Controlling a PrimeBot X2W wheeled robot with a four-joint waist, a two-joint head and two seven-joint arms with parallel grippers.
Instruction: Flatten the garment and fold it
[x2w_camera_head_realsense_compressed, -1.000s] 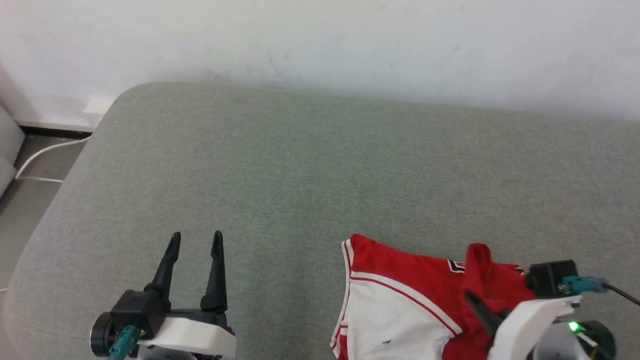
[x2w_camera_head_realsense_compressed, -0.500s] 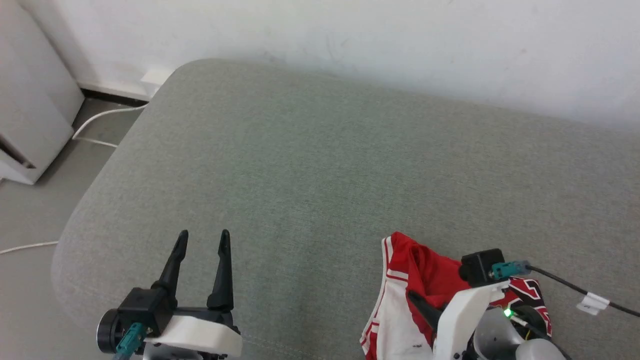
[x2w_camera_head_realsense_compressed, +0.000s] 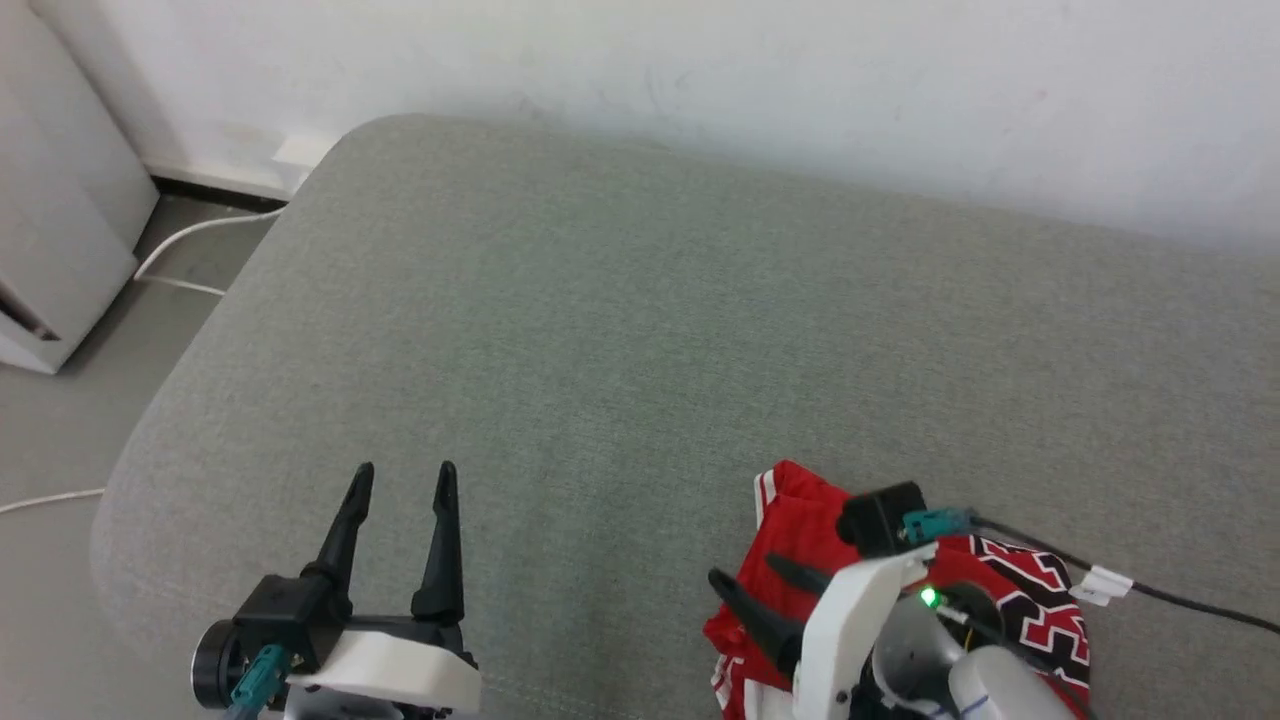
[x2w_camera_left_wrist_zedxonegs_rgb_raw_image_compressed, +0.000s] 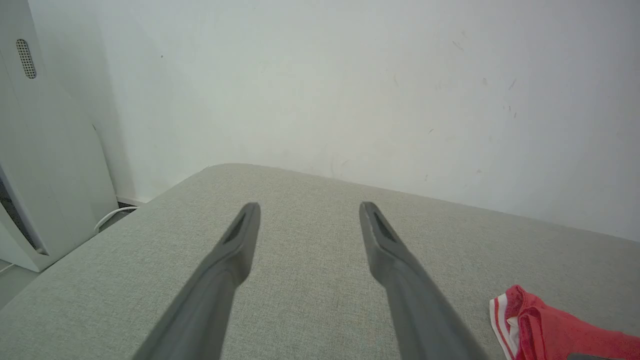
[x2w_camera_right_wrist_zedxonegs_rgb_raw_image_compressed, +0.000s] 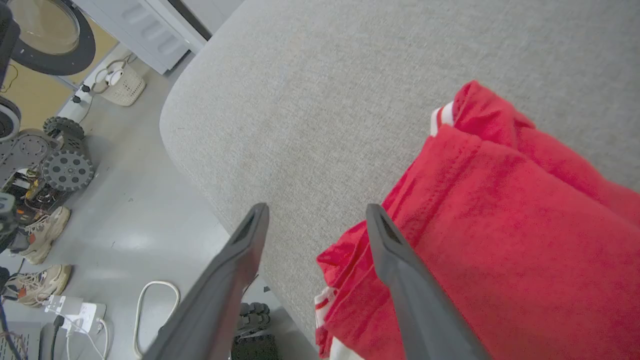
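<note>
The garment (x2w_camera_head_realsense_compressed: 800, 515) lies folded over in a red bundle at the lower right of the grey cushion, its black-and-white print (x2w_camera_head_realsense_compressed: 1040, 595) showing on the right side. My right gripper (x2w_camera_head_realsense_compressed: 742, 570) is open above the bundle's left edge, fingers pointing left. In the right wrist view the right gripper (x2w_camera_right_wrist_zedxonegs_rgb_raw_image_compressed: 316, 207) has nothing between its fingers; one finger crosses the garment's (x2w_camera_right_wrist_zedxonegs_rgb_raw_image_compressed: 500, 225) red fold with striped trim. My left gripper (x2w_camera_head_realsense_compressed: 400, 478) is open over bare cushion, well left of the garment (x2w_camera_left_wrist_zedxonegs_rgb_raw_image_compressed: 540, 330).
The grey cushion (x2w_camera_head_realsense_compressed: 600, 330) runs back to a white wall (x2w_camera_head_realsense_compressed: 700, 70); its rounded left edge drops to the floor. A white cabinet (x2w_camera_head_realsense_compressed: 50, 220) and a cable (x2w_camera_head_realsense_compressed: 190, 235) stand at the left. Shoes (x2w_camera_right_wrist_zedxonegs_rgb_raw_image_compressed: 40, 240), a power strip (x2w_camera_right_wrist_zedxonegs_rgb_raw_image_compressed: 70, 310) and a wheeled base (x2w_camera_right_wrist_zedxonegs_rgb_raw_image_compressed: 55, 160) are on the floor.
The head camera has shifted. The garment went from partly spread, white sleeve showing, to folded over. My right gripper swung left across it and now stands open. The left gripper kept its pose.
</note>
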